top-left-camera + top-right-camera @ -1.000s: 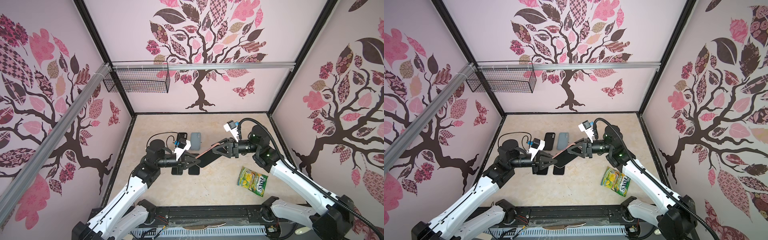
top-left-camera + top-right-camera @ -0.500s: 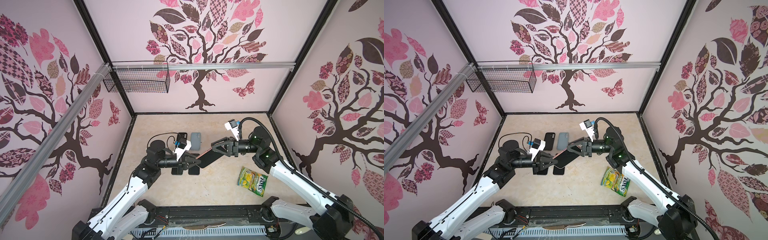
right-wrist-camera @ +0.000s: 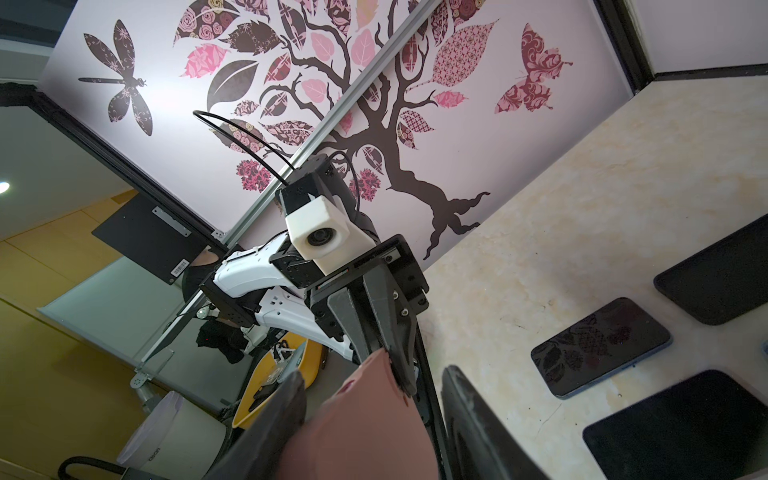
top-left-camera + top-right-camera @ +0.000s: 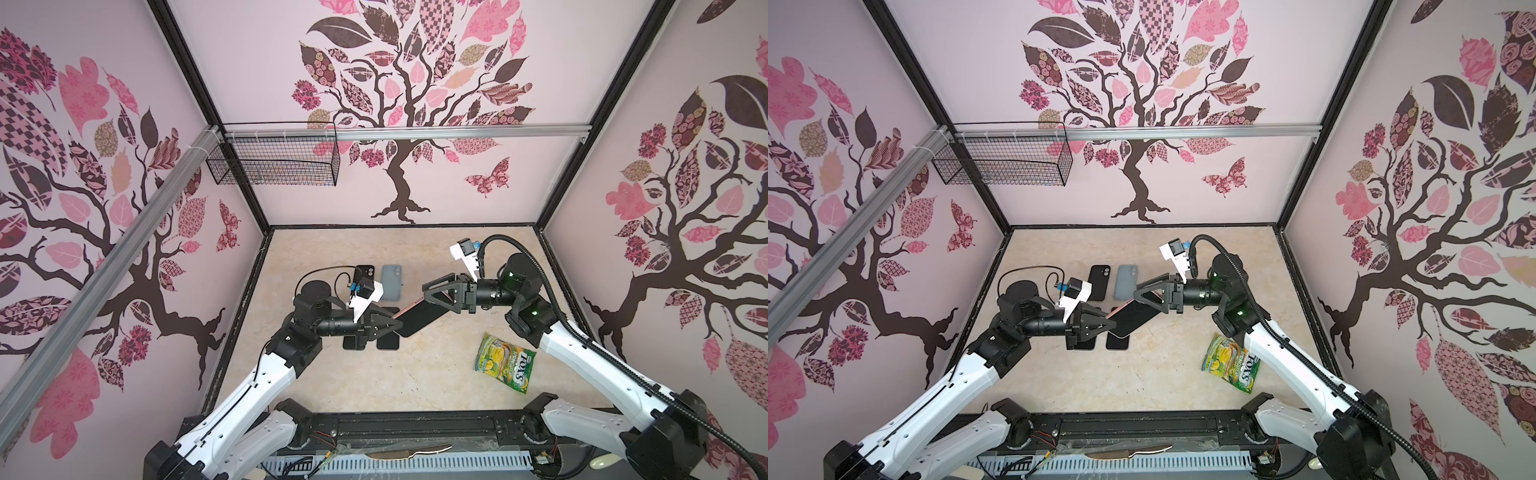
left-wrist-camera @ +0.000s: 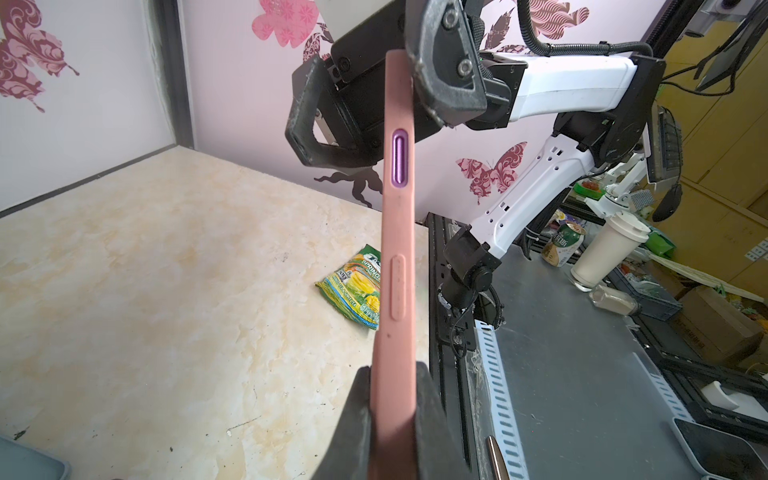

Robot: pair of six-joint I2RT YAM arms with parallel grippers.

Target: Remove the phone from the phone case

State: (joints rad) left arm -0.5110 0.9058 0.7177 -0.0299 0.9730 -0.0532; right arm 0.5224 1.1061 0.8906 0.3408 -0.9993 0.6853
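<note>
Over the beige table, the phone in its pink case hangs between both arms. The left gripper pinches one end; the right gripper straddles the other, jaws parted. The case looks soft and grippy, the phone stiff, slick and breakable, so peel at a corner lip.

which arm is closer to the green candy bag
Right. The right arm passes just beside the candy bag; the left arm is across the table, beyond the pink-cased phone.
</note>
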